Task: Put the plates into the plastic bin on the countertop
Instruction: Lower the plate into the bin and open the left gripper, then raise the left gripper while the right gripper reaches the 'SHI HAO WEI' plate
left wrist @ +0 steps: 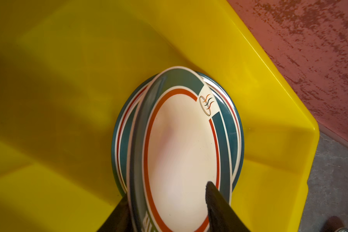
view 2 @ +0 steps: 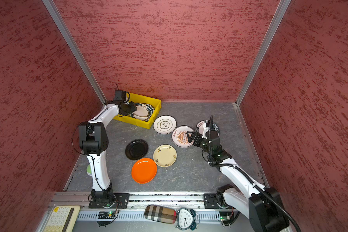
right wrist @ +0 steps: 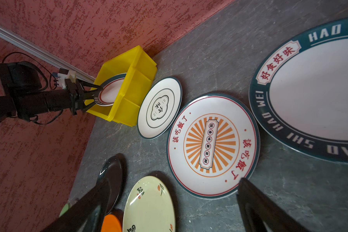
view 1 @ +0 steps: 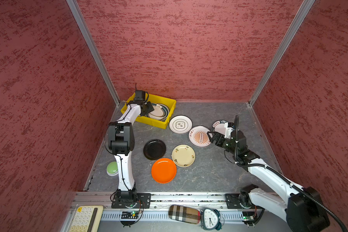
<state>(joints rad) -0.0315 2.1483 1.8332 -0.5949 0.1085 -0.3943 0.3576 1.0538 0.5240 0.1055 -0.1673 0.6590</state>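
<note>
We are holding our left gripper (left wrist: 167,192) inside the yellow plastic bin (view 1: 157,123), its jaws standing apart around the rim of a tilted teal-rimmed plate (left wrist: 181,140), which is leaning on a second teal-rimmed plate (left wrist: 232,128) in the bin. We are hovering our right gripper (right wrist: 174,180), spread wide and empty, at the edge of the orange sunburst plate (right wrist: 210,146), which is lying on the countertop (view 1: 209,176) beside the cloud-outline plate (view 1: 180,124).

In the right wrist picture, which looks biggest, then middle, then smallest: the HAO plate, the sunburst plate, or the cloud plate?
1. HAO plate, cut off by the picture's edge.
2. Sunburst plate.
3. Cloud plate.
The nearer ones look bigger, so real sizes are unsure.
</note>
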